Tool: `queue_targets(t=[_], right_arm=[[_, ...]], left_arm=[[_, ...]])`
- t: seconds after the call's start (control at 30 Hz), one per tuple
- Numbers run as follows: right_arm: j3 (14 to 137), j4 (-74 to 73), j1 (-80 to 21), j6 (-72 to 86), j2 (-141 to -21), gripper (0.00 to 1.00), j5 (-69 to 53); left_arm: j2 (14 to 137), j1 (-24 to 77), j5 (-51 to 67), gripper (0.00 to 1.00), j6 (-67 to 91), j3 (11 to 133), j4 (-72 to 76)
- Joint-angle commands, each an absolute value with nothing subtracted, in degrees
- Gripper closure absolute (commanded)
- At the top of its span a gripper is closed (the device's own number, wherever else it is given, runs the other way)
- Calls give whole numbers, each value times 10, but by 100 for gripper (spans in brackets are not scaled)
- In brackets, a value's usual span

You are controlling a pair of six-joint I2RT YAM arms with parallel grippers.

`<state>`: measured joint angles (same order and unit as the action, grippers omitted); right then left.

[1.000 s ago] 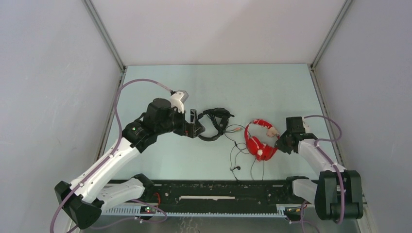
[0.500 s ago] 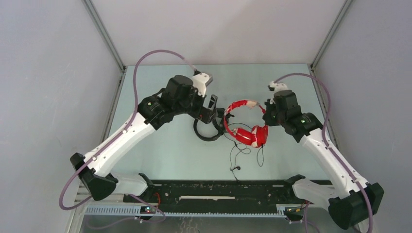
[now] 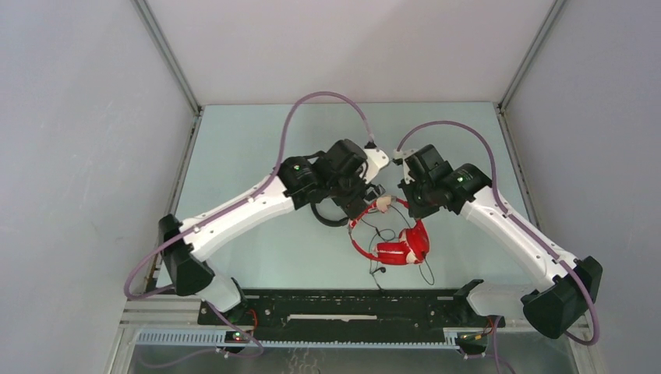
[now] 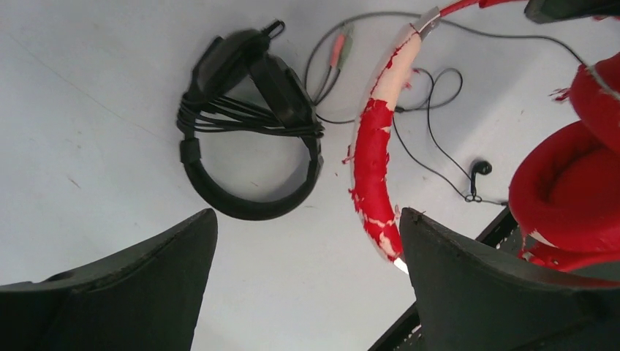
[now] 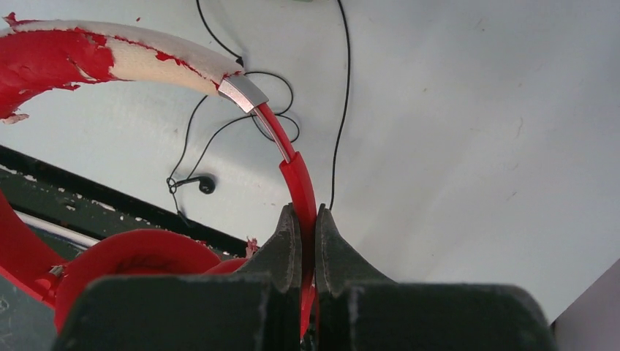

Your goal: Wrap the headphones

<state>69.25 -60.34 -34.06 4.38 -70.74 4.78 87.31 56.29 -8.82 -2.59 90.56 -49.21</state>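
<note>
The right claw [image 5: 305,219] is clamped tight on the headphones [image 3: 390,241], its two fingers pinching the thin red arm of the headband [image 5: 110,55] just below the silver slider. The headband's padding is badly flaked, with pale fabric showing through the red. From where I stand the set looks lifted off the table [image 3: 249,156], above the middle and a little toward the near edge. The headband arcs up toward the two claws and the red earcups [image 3: 401,249] hang on the side nearer the arm bases.

The left claw [image 4: 307,219] is spread wide and grips nothing. It hovers just beside the top of the headband, and between its fingers the wrist view looks down at the table at a slant.

The thin dark cable [image 4: 439,153] of some separate earphones lies in untidy loops on the table. Its small dark earbud [image 4: 479,168] lies close to the near edge.

A pair of black headphones [image 4: 248,124] lies flat on the table just to the left of the red set, near the table's middle. Its own cord is wound in several turns across the band. Two small plugs [image 4: 338,45], one pinkish and one greenish, rest on the table between the black pair and the red headband.
</note>
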Motion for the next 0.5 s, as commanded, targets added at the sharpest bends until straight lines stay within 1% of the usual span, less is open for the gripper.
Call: queue_targets(t=[0.0,0.13,0.3,0.47], right_arm=[[726,-618,-353,47,-705,100,27],[726,-615,-354,50,-704,100,29],[724,-596,-354,52,-689,100,17],[725,-602,-354,57,-684,100,20]], left_arm=[[895,580,-78,3,-26,919,-493],[899,580,-65,6,13,894,-460],[896,580,-52,13,47,858,-421],[893,580,-44,16,65,826,-389]])
